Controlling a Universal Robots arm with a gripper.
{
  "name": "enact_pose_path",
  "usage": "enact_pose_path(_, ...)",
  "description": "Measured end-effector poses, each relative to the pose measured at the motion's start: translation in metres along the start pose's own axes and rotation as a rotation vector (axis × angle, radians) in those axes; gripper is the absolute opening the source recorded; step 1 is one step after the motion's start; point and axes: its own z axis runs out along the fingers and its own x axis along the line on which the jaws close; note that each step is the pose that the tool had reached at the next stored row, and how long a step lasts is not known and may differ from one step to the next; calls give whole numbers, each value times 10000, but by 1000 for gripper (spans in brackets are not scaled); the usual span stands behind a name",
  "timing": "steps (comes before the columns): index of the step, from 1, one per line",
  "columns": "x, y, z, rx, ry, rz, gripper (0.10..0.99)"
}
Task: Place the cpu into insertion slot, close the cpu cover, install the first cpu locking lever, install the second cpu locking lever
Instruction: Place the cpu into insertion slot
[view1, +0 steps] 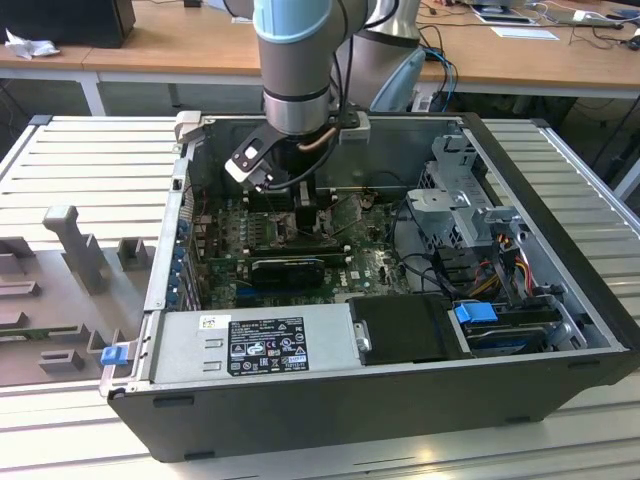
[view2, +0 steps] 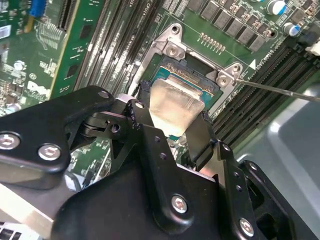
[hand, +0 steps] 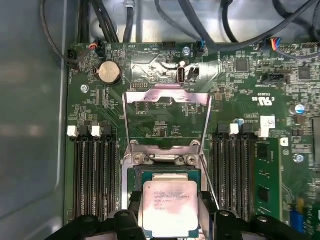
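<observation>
cpu (hand: 170, 207) (just one), clamped in the hand's (view2: 174, 117) two fingers, over one insertion slot (hand: 167, 172)

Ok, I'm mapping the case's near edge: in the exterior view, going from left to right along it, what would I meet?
blue clip at the case's corner → grey labelled power-supply box → black cover → blue tab

A ribbed aluminium tabletop (view1: 90, 160) spreads across the exterior view, with grey moulded fixtures (view1: 70, 245) at that view's left. Behind it stands a light wooden desk (view1: 170, 45) carrying a dark box (view1: 85, 20), crumpled paper (view1: 30, 45), flat sheets (view1: 522, 32) and loose cables (view1: 600, 30). Lighting is even.
</observation>
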Motion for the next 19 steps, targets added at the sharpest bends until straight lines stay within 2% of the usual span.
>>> enact_pose_path(9,24,-13,92,33,-1,16,525)
enact_pose_path(14,23,-13,95,34,-2,14,537)
enact_pose_path(15,24,-13,96,34,1,14,600)
enact_pose_path(19,47,-13,96,35,16,15,600)
